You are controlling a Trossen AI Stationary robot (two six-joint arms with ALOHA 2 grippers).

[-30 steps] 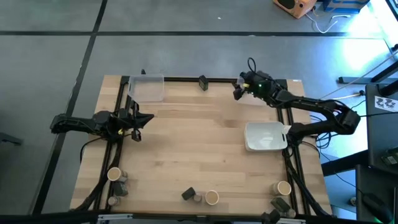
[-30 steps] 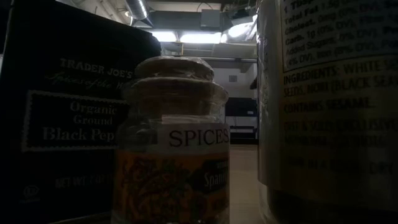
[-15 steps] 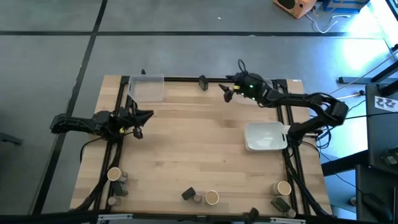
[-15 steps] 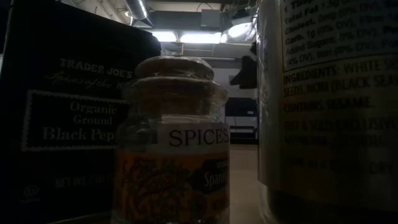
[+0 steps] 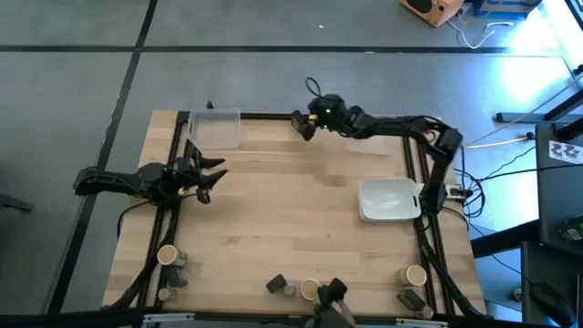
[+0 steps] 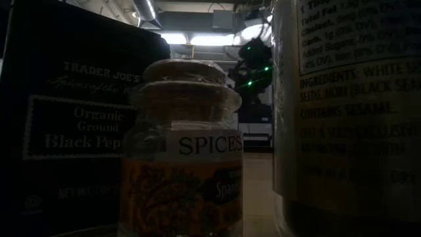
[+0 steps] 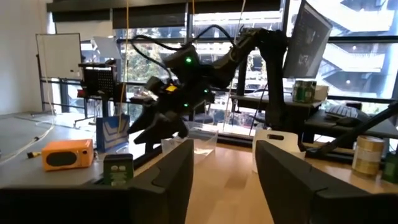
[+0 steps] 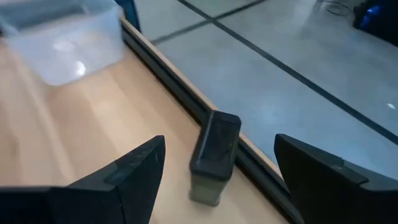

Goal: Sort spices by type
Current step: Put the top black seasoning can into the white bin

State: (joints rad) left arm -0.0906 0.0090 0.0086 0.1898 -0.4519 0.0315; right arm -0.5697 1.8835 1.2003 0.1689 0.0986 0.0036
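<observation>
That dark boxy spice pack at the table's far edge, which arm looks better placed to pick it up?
The right. Its open hand hangs at the dark boxy pack, which shows between its fingers. The left hand waits at the table's left side, well away.

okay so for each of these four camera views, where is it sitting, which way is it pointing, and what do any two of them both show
High view: above the table, looking straight down; both arms show, right hand beside the dark boxy pack.
Low view: at tabletop height, behind a spice jar; an arm shows far off.
Left wrist view: looks across the table past its own fingers.
Right wrist view: looks down past its open fingers.
Shared: the pack appears in the right wrist view and the high view.
</observation>
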